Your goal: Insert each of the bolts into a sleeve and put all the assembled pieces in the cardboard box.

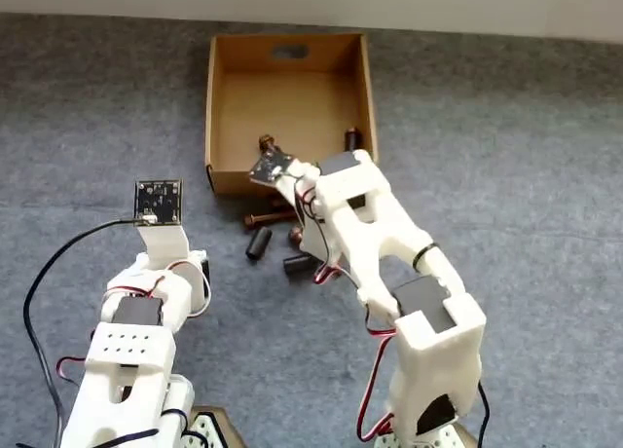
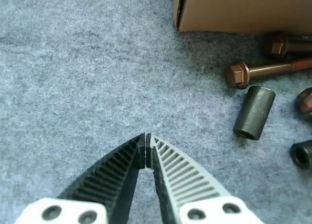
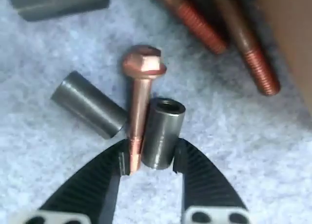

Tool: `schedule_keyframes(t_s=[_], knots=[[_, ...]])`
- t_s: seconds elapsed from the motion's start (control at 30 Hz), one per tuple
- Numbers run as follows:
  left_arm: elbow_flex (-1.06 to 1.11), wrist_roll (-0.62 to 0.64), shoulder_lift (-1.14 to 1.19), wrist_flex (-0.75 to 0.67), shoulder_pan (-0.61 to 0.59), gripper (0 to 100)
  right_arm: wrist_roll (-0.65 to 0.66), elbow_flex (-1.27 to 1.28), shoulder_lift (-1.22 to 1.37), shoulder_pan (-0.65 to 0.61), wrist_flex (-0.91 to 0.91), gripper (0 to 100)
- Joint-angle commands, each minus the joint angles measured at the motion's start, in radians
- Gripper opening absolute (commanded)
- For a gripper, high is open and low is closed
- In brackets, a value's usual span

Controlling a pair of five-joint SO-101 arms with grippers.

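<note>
Grey carpet (image 1: 506,156) covers the table, and the cardboard box (image 1: 222,97) stands open at its far side. Two copper-and-dark pieces (image 1: 352,136) lie inside the box by its near wall. Loose parts lie on the carpet just in front of the box, under the right arm. The right gripper (image 3: 148,158) is down among them, its jaws set narrow about a copper bolt (image 3: 139,102) and a dark sleeve (image 3: 163,134) lying side by side, one pad against each. The bolt's shank lies along the outside of the sleeve, not in its bore. A second sleeve (image 3: 90,104) lies just beside the bolt, and two longer bolts (image 3: 248,53) lie nearer the box wall. The left gripper (image 2: 146,141) hangs over bare carpet, its tips together and holding nothing, well apart from a loose bolt (image 2: 268,70) and a loose sleeve (image 2: 254,112) near the box corner.
</note>
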Motion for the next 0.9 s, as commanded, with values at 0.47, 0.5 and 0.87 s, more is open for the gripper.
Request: schedule_keyframes(t_s=[0.47, 0.5, 0.87], knots=[[-0.004, -0.006, -0.025, -0.015, -0.002, 4, -0.104, 0.099, -0.081, -0.007, -0.213, 25.2], [-0.004, -0.006, -0.025, -0.015, -0.002, 4, -0.103, 0.099, -0.065, -0.005, -0.236, 24.8], [-0.004, -0.006, -0.025, -0.015, -0.002, 4, -0.048, 0.101, -0.002, 0.104, -0.248, 15.2]])
